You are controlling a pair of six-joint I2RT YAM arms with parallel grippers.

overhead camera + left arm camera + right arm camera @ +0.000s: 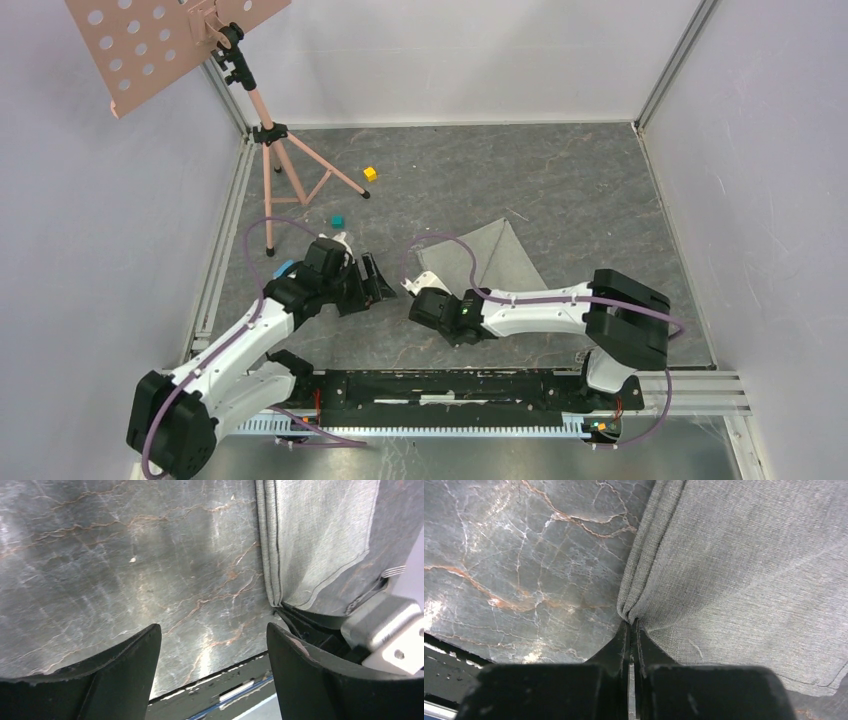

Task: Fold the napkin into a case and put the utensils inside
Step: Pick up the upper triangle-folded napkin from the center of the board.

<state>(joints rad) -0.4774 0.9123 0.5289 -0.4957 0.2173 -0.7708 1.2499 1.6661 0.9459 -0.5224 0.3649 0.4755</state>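
A grey marble-patterned tabletop [580, 170], veined with rust and white, is filling the enclosure; pale lilac wall panels [450, 60] are closing it in along the far, left and right edges; aluminium posts [678, 62] are rising at the far corners; a pink music stand [258, 108] is standing on its tripod near the far left corner, its perforated tray [150, 30] tilting; soft light is glaring off the stone.

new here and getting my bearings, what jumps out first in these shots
The grey-green napkin lies partly folded in the middle, the right gripper shut on its near-left edge. The left gripper hangs open over bare table beside it; a pink music stand stands in the far-left corner.
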